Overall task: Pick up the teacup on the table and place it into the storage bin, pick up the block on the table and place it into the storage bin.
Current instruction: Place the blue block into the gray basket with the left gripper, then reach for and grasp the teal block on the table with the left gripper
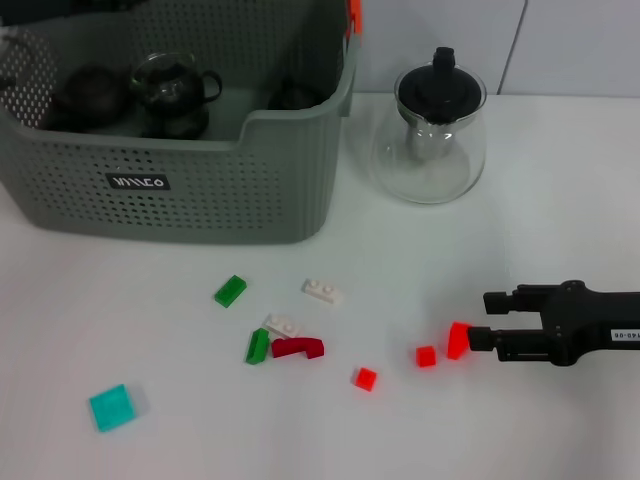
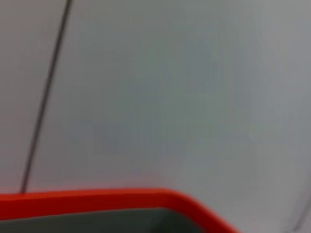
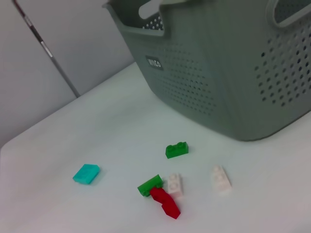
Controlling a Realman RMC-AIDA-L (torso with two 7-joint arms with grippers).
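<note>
fingers of the right gripper [image 1: 480, 320] stand apart in an open fork low over the table [image 1: 560, 200], well to the right of the storage bin [image 1: 200, 190] and in front of it. an orange-red block [image 1: 459, 340] lies touching the tip of the nearer finger [image 1: 482, 340], outside the gap rather than in it, so nothing is held. a smaller red block [image 1: 426, 356] sits just beside that one, on the bin's side of it, and another red cube [image 1: 365, 378] lies a little farther that way.

closer to the bin's front wall lie a green block [image 1: 230, 290], a white block [image 1: 325, 291], and a tight cluster: a second white block [image 1: 283, 325], a green piece [image 1: 258, 346] and a dark red curved piece [image 1: 298, 347]. a teal tile [image 1: 111, 407] lies farthest out in front of the bin's left part. dark teaware [image 1: 175, 95] sits inside the bin. a glass teapot [image 1: 430, 125] stands just right of the bin's right wall. bare table lies between the gripper and the bin's dipped front rim. the left gripper's fingers do not show; its camera sees only a blurred orange-red edge [image 2: 112, 198].
</note>
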